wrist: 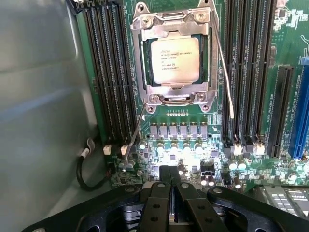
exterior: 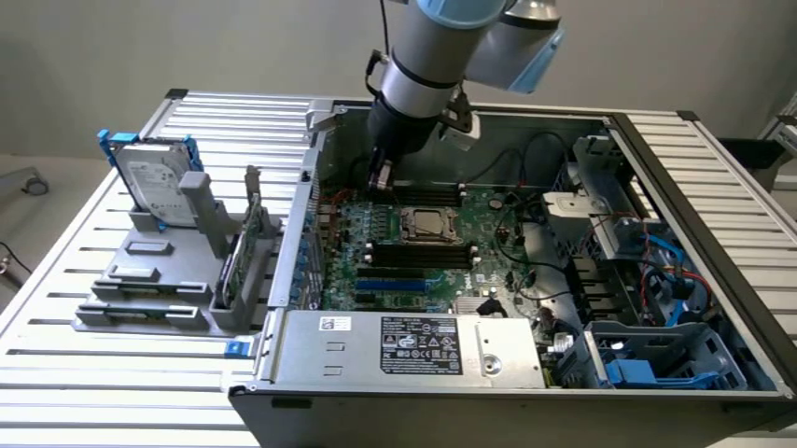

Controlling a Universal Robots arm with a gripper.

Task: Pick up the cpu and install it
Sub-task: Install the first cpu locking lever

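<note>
We record one slatted metal table (exterior: 75,373) bearing one computer case (exterior: 498,420), open side up. One grey robot arm (exterior: 424,75) reaches down into the case's far corner. Inside we count one green motherboard (exterior: 412,252) and one grey power supply (exterior: 412,345) along the wall nearest the exterior camera. Outside the case, toward the exterior view's left, one hard drive (exterior: 156,177) with a blue bracket stands upright in a grey rack (exterior: 149,289). The gripper (wrist: 169,170) hangs over the board beside the memory slots (wrist: 108,72), fingers pressed together, empty. One metal socket frame (wrist: 174,19) sits mid-board. The cpu (wrist: 175,60) lies within it, silvery top up, apart from the gripper.
</note>
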